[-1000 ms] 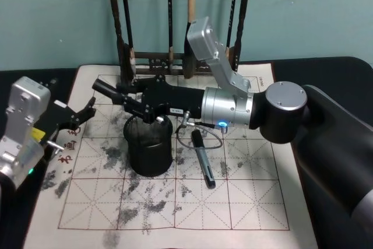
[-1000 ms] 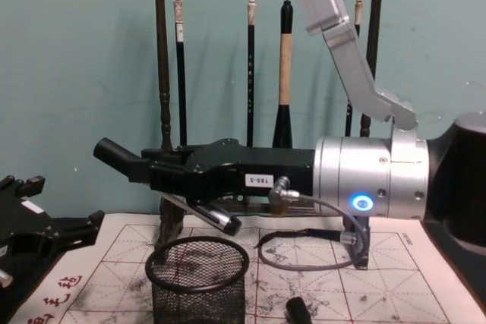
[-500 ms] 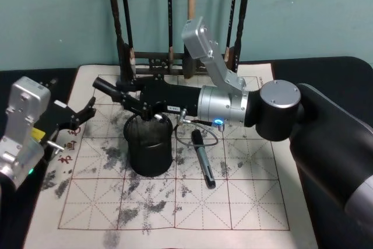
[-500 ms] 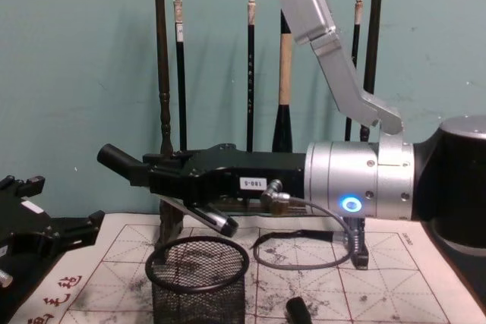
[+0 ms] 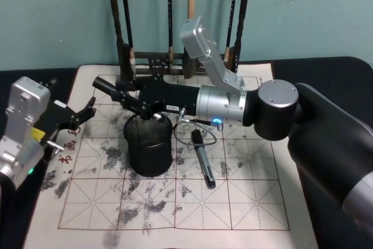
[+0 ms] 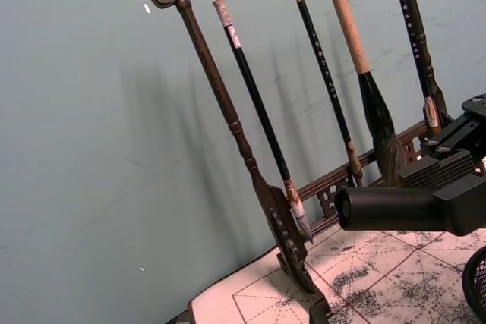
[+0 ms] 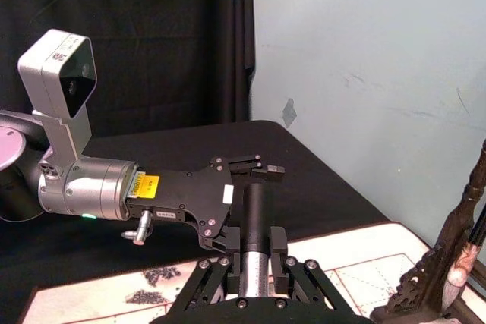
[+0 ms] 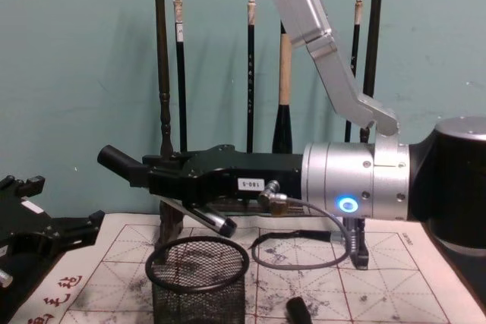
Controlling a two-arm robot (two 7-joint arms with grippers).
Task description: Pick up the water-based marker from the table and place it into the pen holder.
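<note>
Fingers (image 7: pixel 278 242) of the right gripper (image 8: pixel 168 178) are clamped on the water-based marker (image 8: pixel 121 163). It sits tilted, with the black cap up and to the left and the silver end just above the pen holder (image 8: pixel 197 303) rim. Another pen (image 5: pixel 204 164) lies right of the holder. The left gripper (image 5: pixel 73 125) rests with its fingers spread at the left.

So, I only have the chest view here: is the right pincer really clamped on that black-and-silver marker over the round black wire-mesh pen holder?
Observer: Yes. The right wrist view shows the right pincer shut on the black-and-silver marker.
Operator: And the dark stub at my bottom edge?
Observer: The head view shows it whole: a second dark marker lying flat on the gridded paper, on the robot's right of the round black wire-mesh pen holder.
</note>
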